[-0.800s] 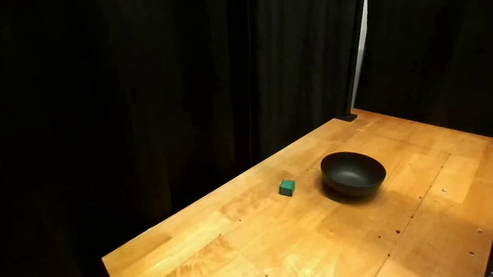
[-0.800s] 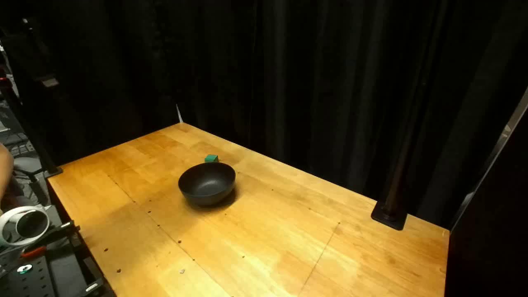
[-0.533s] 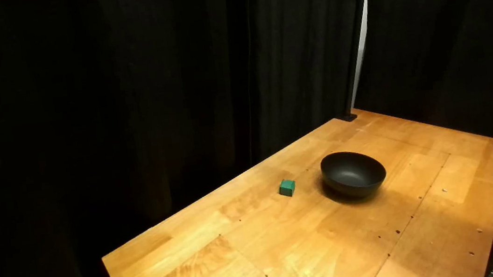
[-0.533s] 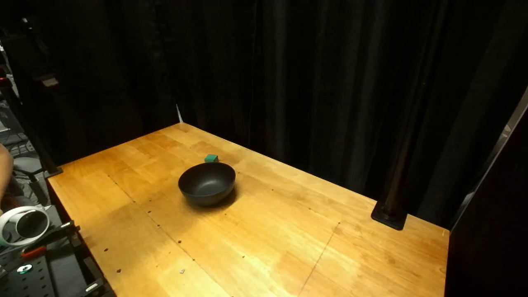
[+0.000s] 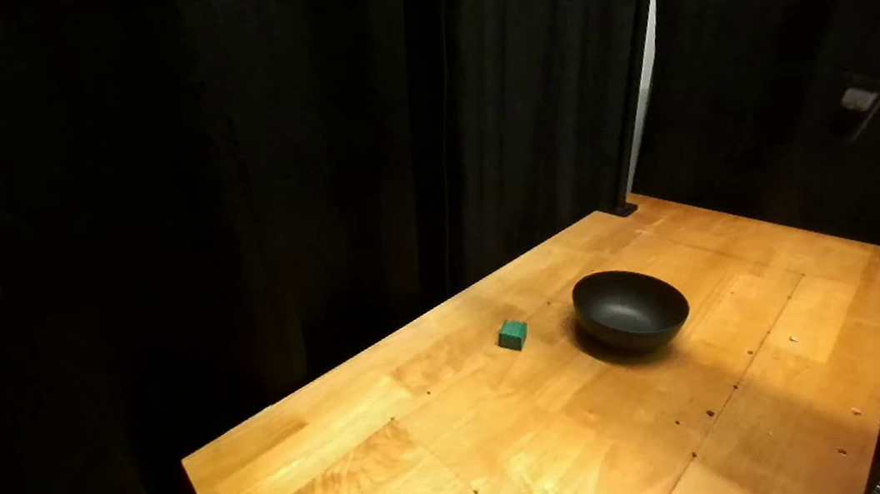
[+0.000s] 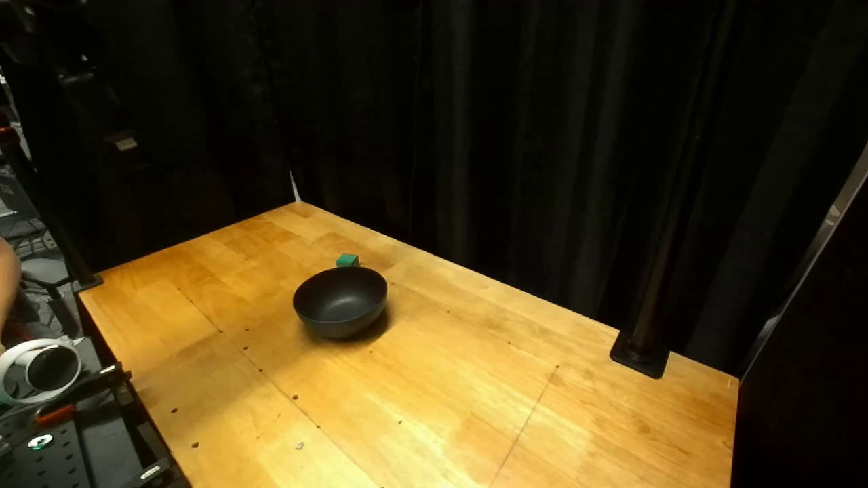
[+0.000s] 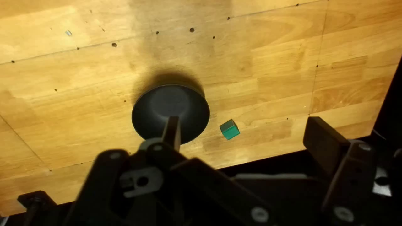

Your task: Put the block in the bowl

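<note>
Open light-brown wooden worktop (image 5: 564,433) surrounds the small green cube (image 5: 512,335); the round black bowl (image 5: 631,312) obstructs one side.

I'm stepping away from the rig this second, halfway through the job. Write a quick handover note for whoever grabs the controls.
Gripper: wide open, holding nothing, raised off the table.
Green block: on the table beside the bowl, with a gap between them.
Bowl: upright on the table.
Done: the gripper is open for a grasp; the block is neither gripped nor in the bowl.
Left: line up over the block, lower, grip, lift, release it in the bowl. The bowl sits close by, so probably best to come down with care.
</note>
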`<control>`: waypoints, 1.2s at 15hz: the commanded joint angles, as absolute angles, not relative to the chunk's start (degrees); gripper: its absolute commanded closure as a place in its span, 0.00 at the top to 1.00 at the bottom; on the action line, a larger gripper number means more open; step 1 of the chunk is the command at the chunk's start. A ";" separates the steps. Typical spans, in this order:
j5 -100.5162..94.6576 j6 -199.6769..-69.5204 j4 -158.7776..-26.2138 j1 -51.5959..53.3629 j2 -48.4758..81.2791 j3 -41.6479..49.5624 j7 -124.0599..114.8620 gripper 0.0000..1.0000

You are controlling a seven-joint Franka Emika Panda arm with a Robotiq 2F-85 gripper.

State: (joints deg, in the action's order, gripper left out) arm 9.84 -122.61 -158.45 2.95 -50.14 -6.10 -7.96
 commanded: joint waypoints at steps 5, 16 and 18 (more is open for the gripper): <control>11.14 -142.85 -149.34 6.30 -20.90 -16.83 -12.30 1.00; -14.54 -167.22 -130.65 10.51 18.11 -14.58 -35.24 1.00; -21.20 -166.82 -125.86 14.63 23.17 -9.23 -40.66 1.00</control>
State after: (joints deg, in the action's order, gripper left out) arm -13.38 -166.31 -134.13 9.22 15.23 -15.69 -33.78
